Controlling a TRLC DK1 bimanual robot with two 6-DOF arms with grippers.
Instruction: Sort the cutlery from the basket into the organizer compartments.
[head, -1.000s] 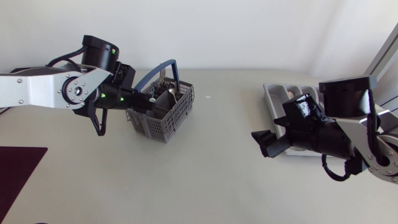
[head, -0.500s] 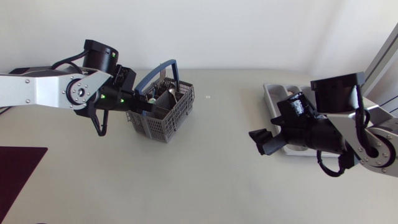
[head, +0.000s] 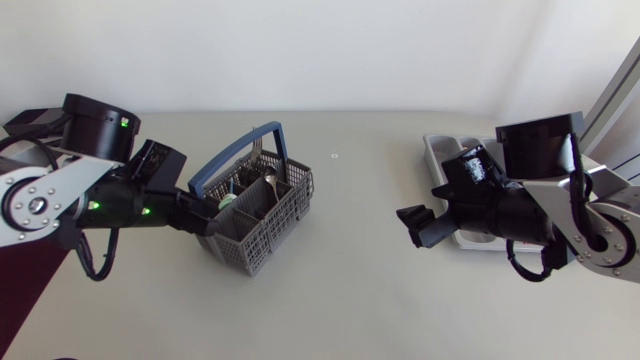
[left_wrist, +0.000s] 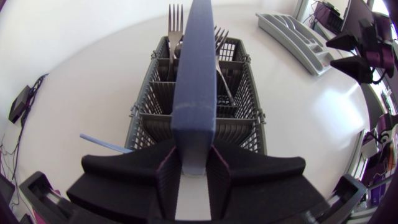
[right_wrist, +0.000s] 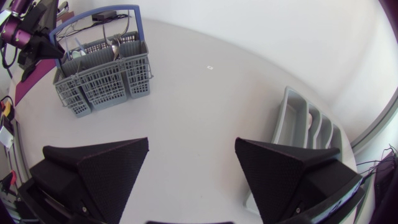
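Observation:
The grey wire cutlery basket (head: 262, 228) stands left of the table's middle, with forks (left_wrist: 175, 18) and a spoon (head: 268, 184) upright in it. Its blue arched handle (head: 236, 153) runs between my left gripper's fingers, and the left gripper (left_wrist: 193, 173) is shut on that handle at its near end (head: 198, 203). The grey organizer (head: 436, 160) lies at the right, partly hidden by my right arm, and is also seen ahead of the right gripper (right_wrist: 297, 127). Left of the organizer my right gripper (head: 414, 226) hangs above bare table, open and empty (right_wrist: 191, 168).
A dark red mat (head: 18, 300) lies at the table's front left, under my left arm. A small mark (head: 333, 155) sits on the table behind the middle. Bare tabletop spans between basket and organizer.
My left gripper closed on the basket's handle. The left arm drew back toward the left and front, and the basket shifted forward with it. The right arm edged slightly left.

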